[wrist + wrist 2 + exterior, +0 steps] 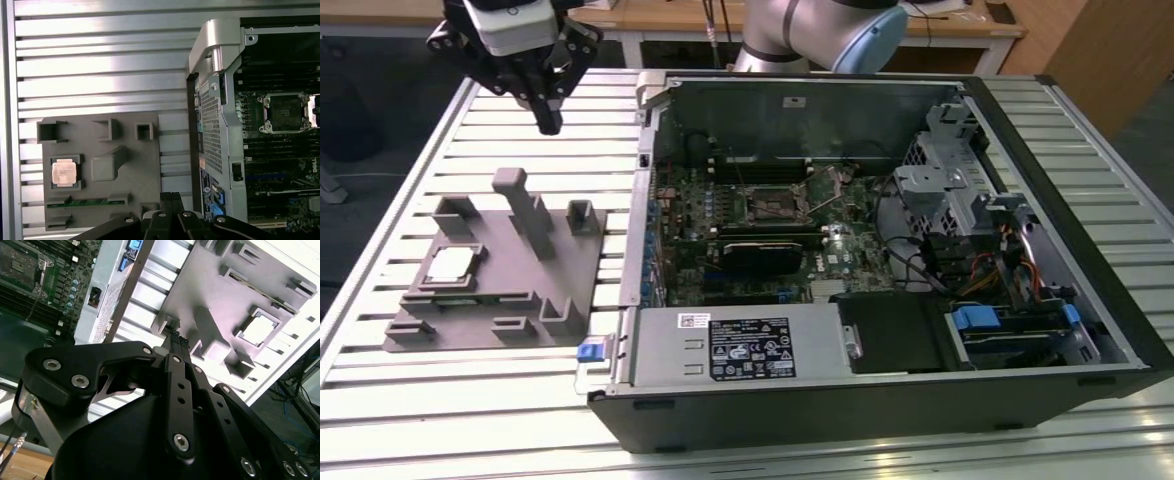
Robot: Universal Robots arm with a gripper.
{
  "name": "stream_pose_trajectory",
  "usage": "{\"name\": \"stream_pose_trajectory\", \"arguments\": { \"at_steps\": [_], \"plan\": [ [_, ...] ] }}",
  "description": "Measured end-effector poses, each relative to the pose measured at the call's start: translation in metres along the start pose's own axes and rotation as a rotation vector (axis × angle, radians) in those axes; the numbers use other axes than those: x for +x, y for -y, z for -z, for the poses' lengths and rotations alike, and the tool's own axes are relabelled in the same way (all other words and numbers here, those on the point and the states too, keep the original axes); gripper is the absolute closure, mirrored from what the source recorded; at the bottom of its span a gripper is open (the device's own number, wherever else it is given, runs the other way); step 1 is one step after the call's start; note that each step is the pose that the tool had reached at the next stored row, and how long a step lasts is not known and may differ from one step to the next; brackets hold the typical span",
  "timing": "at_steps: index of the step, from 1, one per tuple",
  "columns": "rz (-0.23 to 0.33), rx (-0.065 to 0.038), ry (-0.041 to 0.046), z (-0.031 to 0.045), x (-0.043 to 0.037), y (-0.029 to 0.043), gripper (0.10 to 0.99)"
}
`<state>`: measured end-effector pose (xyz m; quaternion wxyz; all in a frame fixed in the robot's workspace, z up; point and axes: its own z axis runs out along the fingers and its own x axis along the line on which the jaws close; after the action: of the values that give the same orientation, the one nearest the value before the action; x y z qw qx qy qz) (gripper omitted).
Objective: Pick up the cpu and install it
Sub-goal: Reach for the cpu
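Observation:
The cpu (450,265) is a small square chip with a pale silvery top, lying in a recess of the grey holder plate (507,300) on the exterior view's left. Both wrist views show the cpu (259,329) (65,173) in that recess. My gripper (548,125) hangs high above the table behind the plate, well apart from the chip, its black fingers pressed together and holding nothing. The fingertips (172,337) (166,197) show together in both wrist views. The empty socket (771,205) (285,112) sits on the motherboard inside the open computer case (1067,390).
The holder plate has raised grey posts (520,195) and a memory stick (87,202) lying along one edge. The case's metal side wall (644,200) stands between plate and motherboard. A drive cage, cables (987,260) and a labelled power supply (740,345) fill the case.

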<state>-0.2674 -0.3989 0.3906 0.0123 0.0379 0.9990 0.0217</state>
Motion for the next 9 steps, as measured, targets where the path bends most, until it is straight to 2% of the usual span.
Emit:
{"name": "stream_pose_trajectory", "arguments": {
  "at_steps": [5,9],
  "plan": [
    [0.000,0.000,-0.0005,-0.0003,0.0047,0.0004,0.980],
    [0.000,0.000,-0.0009,-0.0004,0.0157,0.0012,0.980]
  ]
}}
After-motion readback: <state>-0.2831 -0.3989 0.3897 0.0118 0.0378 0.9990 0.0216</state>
